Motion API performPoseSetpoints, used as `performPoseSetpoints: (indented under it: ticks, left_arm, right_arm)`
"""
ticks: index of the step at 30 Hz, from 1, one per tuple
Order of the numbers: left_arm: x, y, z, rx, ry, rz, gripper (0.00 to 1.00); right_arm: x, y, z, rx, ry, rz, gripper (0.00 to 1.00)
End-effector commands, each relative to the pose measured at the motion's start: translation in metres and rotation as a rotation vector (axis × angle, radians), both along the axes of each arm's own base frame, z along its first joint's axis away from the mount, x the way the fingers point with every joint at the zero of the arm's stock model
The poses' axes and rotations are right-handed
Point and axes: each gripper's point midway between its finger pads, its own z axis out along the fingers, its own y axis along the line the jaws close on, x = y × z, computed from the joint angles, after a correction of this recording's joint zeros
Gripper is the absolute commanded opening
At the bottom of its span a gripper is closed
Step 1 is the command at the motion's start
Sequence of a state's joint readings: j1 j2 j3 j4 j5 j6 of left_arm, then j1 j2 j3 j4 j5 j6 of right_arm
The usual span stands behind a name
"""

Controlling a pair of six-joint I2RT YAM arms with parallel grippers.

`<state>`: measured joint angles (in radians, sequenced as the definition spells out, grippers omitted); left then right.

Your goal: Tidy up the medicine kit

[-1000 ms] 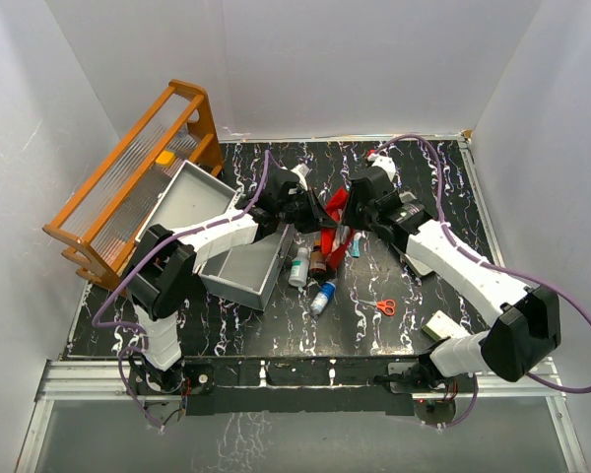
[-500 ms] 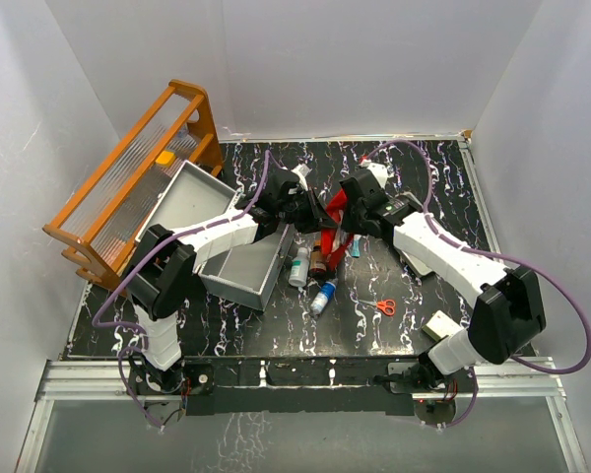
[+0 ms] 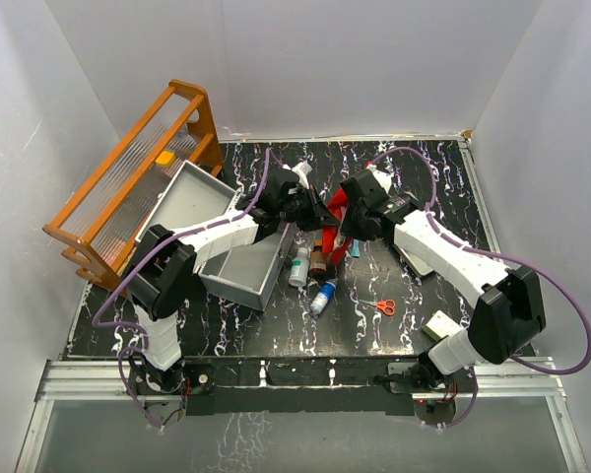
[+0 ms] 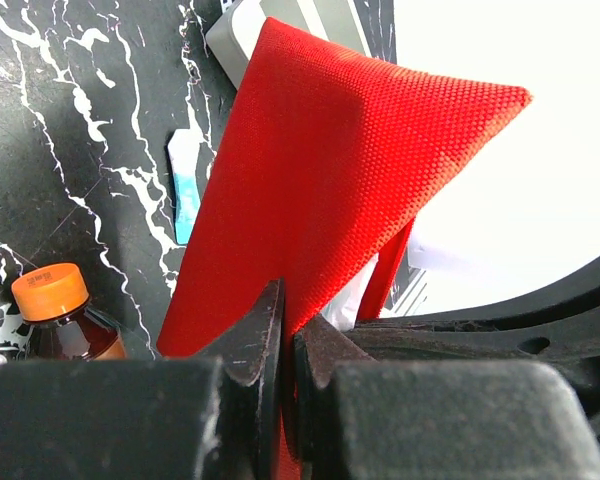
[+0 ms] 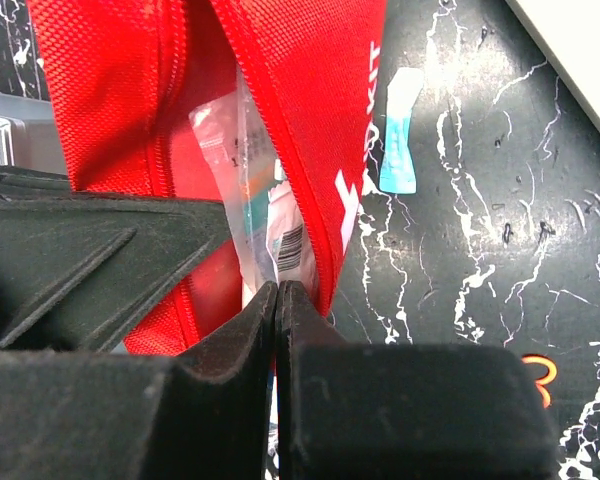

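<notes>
The step in hand is judged to be holding the kit open for loading. The left end effector [image 4: 285, 312] is clenched on a fold of the red pouch [image 4: 330, 180], with the fabric rising directly above its fingertips. The right end effector [image 5: 278, 290] has its jaws pressed together at the pouch mouth, just beside the zip edge and directly below a printed packet [image 5: 280, 235] that lies inside. Whether the zip edge or the packet sits between the jaws cannot be told. The pouch hangs between the two end effectors, above the bench [image 3: 424, 177]. An amber bottle [image 4: 58, 315] stands to the left of the left end effector, and a blue sachet [image 5: 400, 135] lies on the bench to the upper right of the right end effector. Scissors [image 3: 385, 306] lie well apart on the near side of the right end effector. The next move calls for one end effector to keep tension on the pouch while the other is freed to collect a loose item, without letting the mouth collapse.
</notes>
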<state>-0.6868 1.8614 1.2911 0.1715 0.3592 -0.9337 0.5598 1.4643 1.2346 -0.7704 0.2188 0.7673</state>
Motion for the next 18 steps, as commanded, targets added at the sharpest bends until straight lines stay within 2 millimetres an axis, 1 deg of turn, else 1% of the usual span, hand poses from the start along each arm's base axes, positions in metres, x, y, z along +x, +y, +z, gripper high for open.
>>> performPoseSetpoints:
  ticks: [1,5,7,9,10,13,16,18]
  left_arm:
    - [0.000,-0.004,0.017,-0.044,-0.055,-0.027,0.00]
    - [-0.004,-0.005,0.018,-0.054,-0.047,-0.040,0.00]
    - [-0.005,-0.006,0.020,-0.062,-0.038,-0.046,0.00]
    - [-0.008,-0.007,0.023,-0.076,-0.027,-0.052,0.00]
    - [-0.009,-0.008,0.025,-0.084,-0.019,-0.057,0.00]
    - [-0.012,-0.009,0.027,-0.099,-0.002,-0.067,0.00]
    - [-0.012,-0.009,0.028,-0.096,0.003,-0.068,0.00]
    - [-0.011,-0.009,0.027,-0.093,0.002,-0.067,0.00]
  right_arm:
    - [0.009,-0.006,0.009,-0.003,-0.033,-0.064,0.00]
    - [0.022,-0.017,0.012,-0.073,-0.092,-0.089,0.00]
    - [0.026,-0.019,0.010,-0.100,-0.101,-0.083,0.00]
    - [0.030,-0.014,0.006,-0.087,-0.118,-0.055,0.00]
    - [0.030,-0.011,0.000,-0.076,-0.120,-0.039,0.00]
    - [0.033,0.000,0.000,-0.022,-0.150,-0.013,0.00]
    - [0.033,0.002,0.004,0.007,-0.160,-0.026,0.00]
    - [0.032,-0.001,0.005,-0.002,-0.155,-0.036,0.00]
